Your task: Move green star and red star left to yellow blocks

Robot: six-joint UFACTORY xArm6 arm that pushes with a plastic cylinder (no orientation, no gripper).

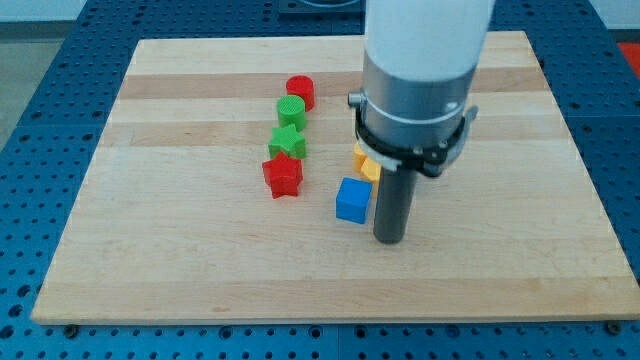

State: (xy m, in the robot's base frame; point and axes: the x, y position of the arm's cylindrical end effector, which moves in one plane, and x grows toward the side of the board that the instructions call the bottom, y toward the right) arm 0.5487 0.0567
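The green star point(287, 142) lies left of the board's middle, with the red star point(283, 176) touching it just below. The yellow blocks point(366, 163) sit to their right, mostly hidden behind the arm; only a small yellow-orange part shows. My tip point(388, 238) rests on the board to the right of the blue cube and below the yellow blocks, well right of both stars.
A red cylinder point(300, 92) and a green cylinder point(291, 112) stand in a column above the green star. A blue cube point(353, 200) sits just left of my tip. The wooden board point(150, 250) lies on a blue perforated table.
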